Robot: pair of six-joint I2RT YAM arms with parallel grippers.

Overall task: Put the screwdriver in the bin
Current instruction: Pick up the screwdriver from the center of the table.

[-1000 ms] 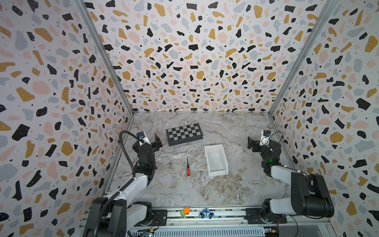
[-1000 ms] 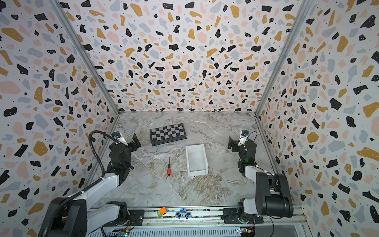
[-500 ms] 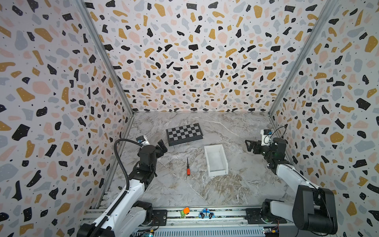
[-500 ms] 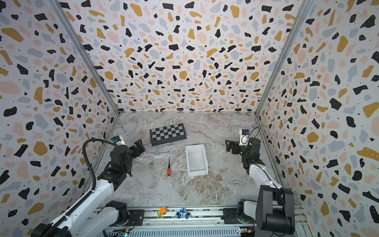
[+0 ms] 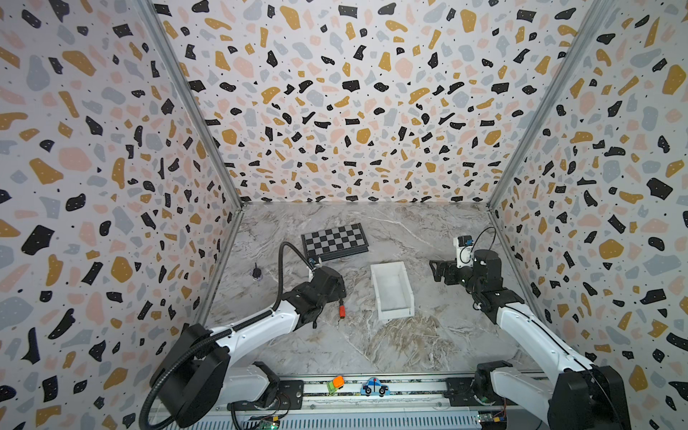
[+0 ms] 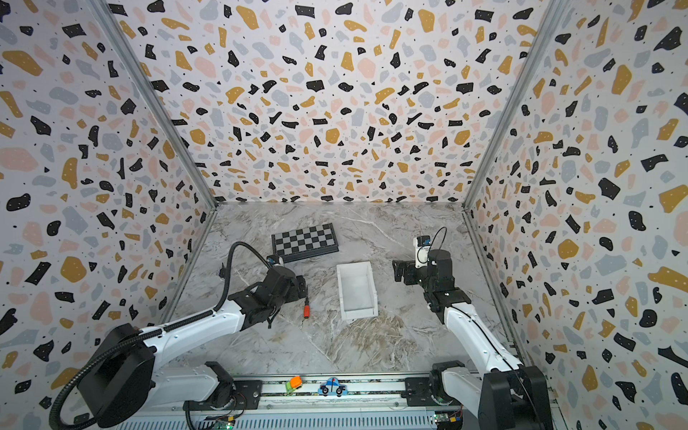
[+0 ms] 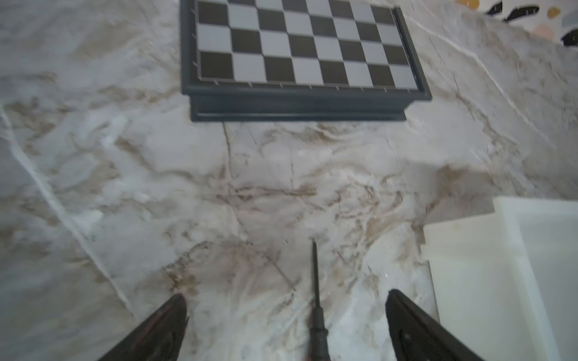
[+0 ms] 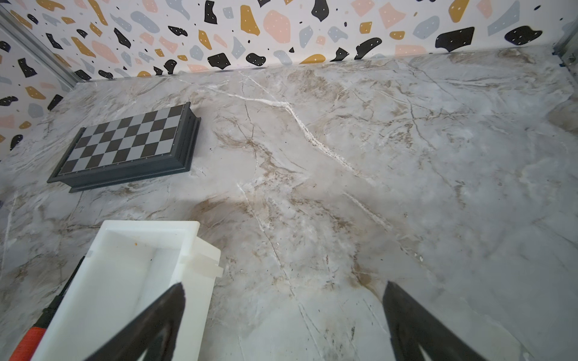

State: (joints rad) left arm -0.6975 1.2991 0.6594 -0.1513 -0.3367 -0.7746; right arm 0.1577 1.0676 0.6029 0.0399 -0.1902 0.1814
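The screwdriver [image 5: 341,312] lies on the marble floor just left of the bin, orange-red handle toward the front, and shows in both top views [image 6: 306,311]. My left gripper [image 5: 339,289] hovers low over its black shaft, open. In the left wrist view the shaft and collar [image 7: 316,309] lie between the spread fingers [image 7: 406,325] of the left gripper [image 7: 284,300], untouched. The bin [image 5: 376,294] is white and empty [image 6: 340,294]. My right gripper [image 5: 436,271] stands open to the bin's right. In the right wrist view the right gripper [image 8: 284,290] holds nothing, with the bin [image 8: 150,226] and the screwdriver's handle [image 8: 28,342] beside it.
A black-and-grey chessboard [image 5: 334,242] lies behind the screwdriver and bin, near the back. An orange-and-green toy [image 5: 335,383] and a blue toy car [image 5: 375,386] sit on the front rail. A small dark object [image 5: 256,273] stands near the left wall. Patterned walls enclose three sides.
My left arm has swung right and reached forward, bringing its open gripper over the screwdriver's shaft. The right arm has stretched out a little. The screwdriver and bin have not moved.
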